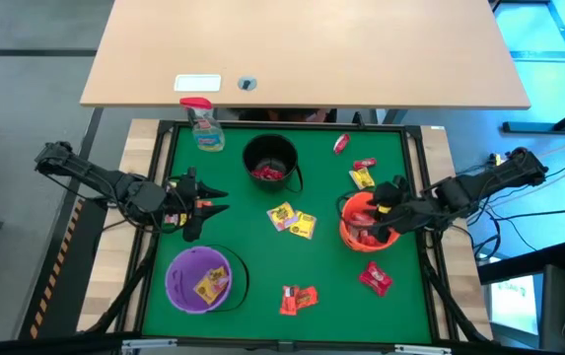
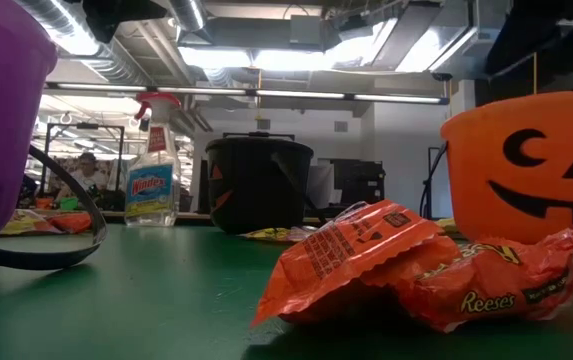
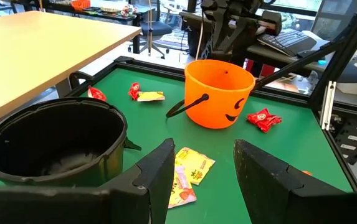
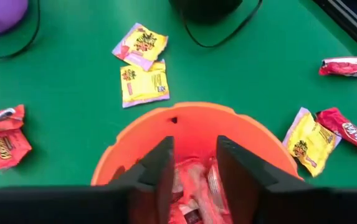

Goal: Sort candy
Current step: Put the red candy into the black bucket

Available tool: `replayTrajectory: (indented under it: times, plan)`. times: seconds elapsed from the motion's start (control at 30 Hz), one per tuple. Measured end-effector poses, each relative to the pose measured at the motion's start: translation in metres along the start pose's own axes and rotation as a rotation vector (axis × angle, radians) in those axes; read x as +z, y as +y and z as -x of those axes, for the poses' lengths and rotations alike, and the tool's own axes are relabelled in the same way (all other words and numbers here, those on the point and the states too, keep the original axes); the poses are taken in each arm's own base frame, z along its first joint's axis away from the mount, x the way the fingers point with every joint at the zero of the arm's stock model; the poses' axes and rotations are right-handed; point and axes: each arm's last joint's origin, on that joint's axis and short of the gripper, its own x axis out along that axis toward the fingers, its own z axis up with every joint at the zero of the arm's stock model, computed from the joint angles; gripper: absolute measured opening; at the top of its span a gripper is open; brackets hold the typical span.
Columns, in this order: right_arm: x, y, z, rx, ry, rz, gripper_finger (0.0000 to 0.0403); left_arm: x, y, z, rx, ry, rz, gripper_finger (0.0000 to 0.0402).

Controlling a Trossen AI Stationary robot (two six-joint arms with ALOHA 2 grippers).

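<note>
Two yellow packets [image 1: 293,220] lie side by side in the middle of the green table [image 1: 252,296], and the next pick most likely turns on them. They sit between the two arms, a little nearer the left gripper [image 1: 206,202], which hangs over the table's left part with its fingers spread and nothing between them. In the left wrist view the pair [image 3: 187,171] lies straight ahead of those spread fingers, just beyond the tips, its long side running roughly along the line of approach.

The right gripper [image 1: 388,205] hangs over the orange bucket [image 1: 354,235], its fingers parted and pointing down into the bucket's mouth. Red packets [image 4: 190,183] show inside, between and below the fingers; whether the fingers touch any packet cannot be told.

More candy lies loose. A yellow packet [image 1: 362,177] and two red ones [image 1: 353,153] sit beyond the orange bucket, another red one [image 1: 376,279] is near it on the close side, and an orange-red pair [image 1: 298,298] lies at the near edge. The black bucket [image 1: 270,158] holds red sweets; the purple bucket [image 1: 201,278] holds a yellow packet.
</note>
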Motion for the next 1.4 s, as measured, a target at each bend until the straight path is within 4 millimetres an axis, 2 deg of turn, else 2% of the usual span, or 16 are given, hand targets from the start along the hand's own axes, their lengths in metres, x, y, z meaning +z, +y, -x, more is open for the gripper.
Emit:
replayTrajectory:
  times: [0.17,0.47,0.67,0.93,1.4]
  plan:
    - [0.007,0.002,0.008,0.05,0.001,-0.017,0.0175,0.0,0.0,0.0,0.0,0.0,0.001,0.0156]
    - [0.018,0.024,0.015,0.347,-0.004,-0.007,0.0181,0.0,0.0,0.0,0.0,0.0,0.001,0.0156]
    - [0.007,0.047,0.016,0.415,0.003,0.107,0.0181,0.0,0.0,0.0,0.0,-0.001,0.021,0.0156]
    - [-0.007,0.072,0.021,0.447,-0.047,0.156,0.0182,0.0,0.0,0.0,0.001,0.0,0.021,0.0156]
    - [-0.022,0.099,0.014,0.489,-0.019,0.133,0.0182,0.0,0.0,0.0,0.001,0.0,0.025,0.0156]
